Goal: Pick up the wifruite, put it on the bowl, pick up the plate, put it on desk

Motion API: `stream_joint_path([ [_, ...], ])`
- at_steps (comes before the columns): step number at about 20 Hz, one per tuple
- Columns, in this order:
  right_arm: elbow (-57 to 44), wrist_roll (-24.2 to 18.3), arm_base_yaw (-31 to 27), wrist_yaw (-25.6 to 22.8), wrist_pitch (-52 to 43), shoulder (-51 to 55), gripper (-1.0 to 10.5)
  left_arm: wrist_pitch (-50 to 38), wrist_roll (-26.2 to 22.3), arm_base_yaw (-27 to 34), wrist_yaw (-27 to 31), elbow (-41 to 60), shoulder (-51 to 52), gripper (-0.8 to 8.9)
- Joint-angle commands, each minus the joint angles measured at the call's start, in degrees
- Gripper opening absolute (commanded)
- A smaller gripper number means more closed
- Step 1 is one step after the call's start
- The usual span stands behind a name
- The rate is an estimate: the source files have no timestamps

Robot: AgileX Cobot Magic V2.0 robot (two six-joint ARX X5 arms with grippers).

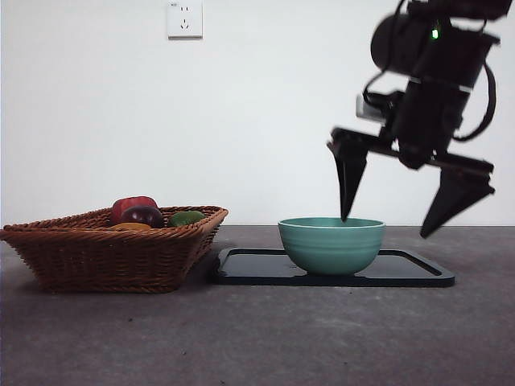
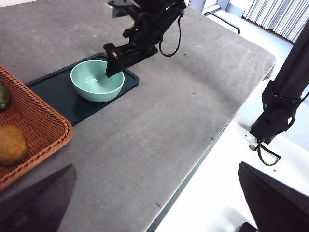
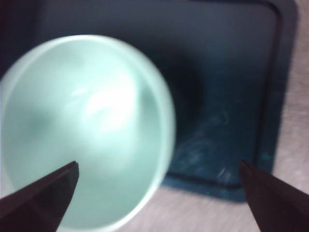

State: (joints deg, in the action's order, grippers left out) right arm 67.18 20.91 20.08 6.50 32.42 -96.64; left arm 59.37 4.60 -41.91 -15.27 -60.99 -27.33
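Teal bowl (image 1: 331, 244) empty; task barely begun.
Right pincer (image 1: 410, 197) spread wide, empty, above bowl; wifruite (image 2: 10, 144) remains in basket (image 1: 105, 257).

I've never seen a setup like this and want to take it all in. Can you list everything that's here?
bowl: one, teal-green, empty, standing on the tray.
tray: one, dark, flat on the desk right of the basket.
basket: one, brown wicker, on the desk's left in the front view.
wifruite: one, orange-brown, in the basket.
red fruit: one, in the basket.
dark purple fruit: one, in the basket.
green fruit: one, in the basket.
desk: one, grey-brown.
wall socket: one, white, on the wall.
right claw: black, open, over the bowl's rim.
left claw: black, open, waiting away from the bowl.
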Motion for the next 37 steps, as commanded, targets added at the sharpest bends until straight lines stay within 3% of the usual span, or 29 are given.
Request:
stream_joint_path([
  [1, 0.8, 1.2, -0.7, 0.8, -2.3, -2.6, 5.6, -0.7, 0.4, -0.5, -0.3, -0.3, -0.3, 6.02],
  [6, 0.8, 1.2, -1.1, 2.7, -4.1, -4.5, 1.6, -0.7, 0.4, -0.5, -0.3, -0.3, -0.3, 6.02],
  [9, 0.8, 1.2, -1.1, 4.1, -3.7, -5.4, 0.1, -0.7, 0.4, -0.5, -0.3, -0.3, -0.3, 6.02],
  [17, 1.9, 0.2, -1.5, 4.2, -1.0, -1.2, 0.1, -0.7, 0.4, -0.5, -0.3, -0.3, -0.3, 6.02],
  [22, 1.9, -9.6, -1.5, 3.5, 12.6, 5.9, 0.1, -0.7, 0.4, -0.5, -0.3, -0.3, -0.3, 6.02],
  [25, 1.2, -12.2, -1.2, 3.6, 19.7, 8.7, 0.1, -0.7, 0.4, -0.5, -0.3, -0.3, -0.3, 6.02],
  [31, -7.2, -12.1, 6.2, 3.7, 18.7, 13.4, 0.1, -0.7, 0.4, -0.5, -0.3, -0.3, -0.3, 6.02],
  [37, -14.3, -8.7, 13.7, 4.1, 9.9, 13.5, 0.1, -0.7, 0.4, -0.5, -0.3, -0.3, -0.3, 6.02],
])
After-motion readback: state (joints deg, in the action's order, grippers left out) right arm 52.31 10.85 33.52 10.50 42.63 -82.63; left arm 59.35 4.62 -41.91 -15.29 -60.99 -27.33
